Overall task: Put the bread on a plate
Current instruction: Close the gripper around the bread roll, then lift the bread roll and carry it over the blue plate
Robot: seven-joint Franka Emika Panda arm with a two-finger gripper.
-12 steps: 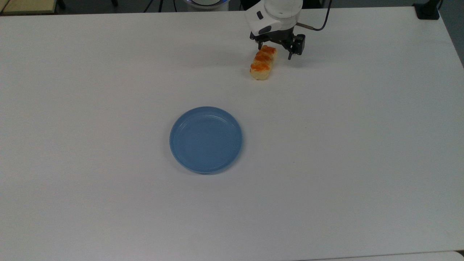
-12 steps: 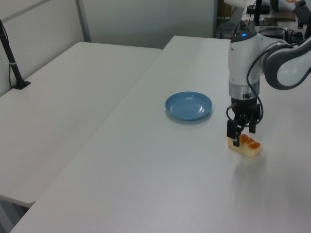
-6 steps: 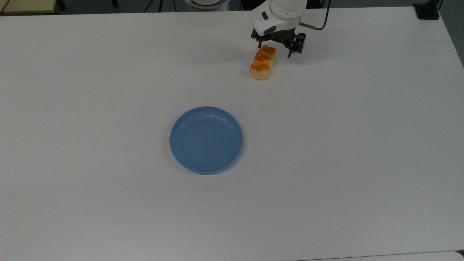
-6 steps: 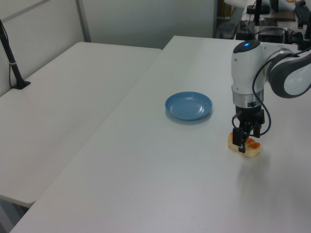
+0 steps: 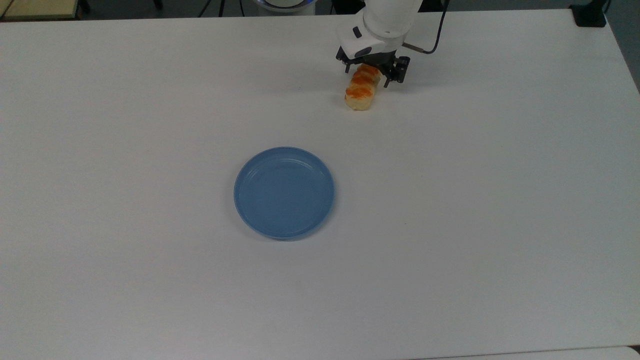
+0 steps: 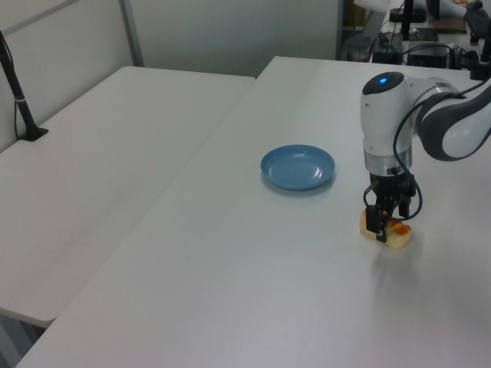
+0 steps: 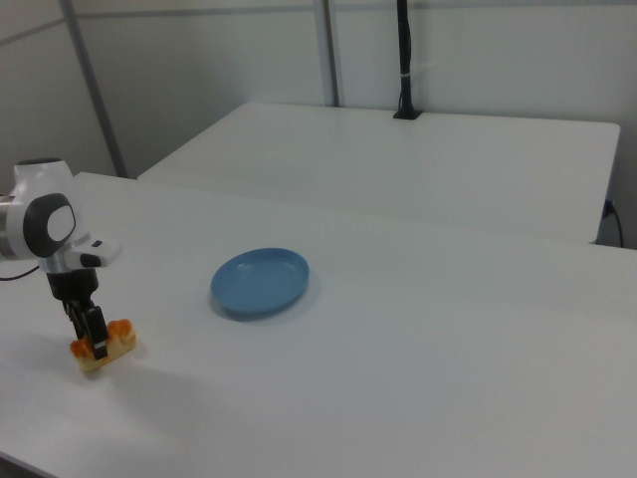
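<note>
The jaws of my gripper [image 5: 368, 74] stand spread astride the far end of the bread [image 5: 362, 88] on the tabletop [image 5: 450, 200], well apart from the plate [image 5: 284, 192]. I should centre, then squeeze gently.

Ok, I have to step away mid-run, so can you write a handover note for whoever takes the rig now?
Gripper: down at the bread with a finger on either side of its far end; a firm grip cannot be told.
Bread: on the table, near the top view's upper edge.
Plate: empty, mid-table, well apart from the bread.
Done: approach and descent.
Left: grasp, lift, carry to the plate, release.
</note>
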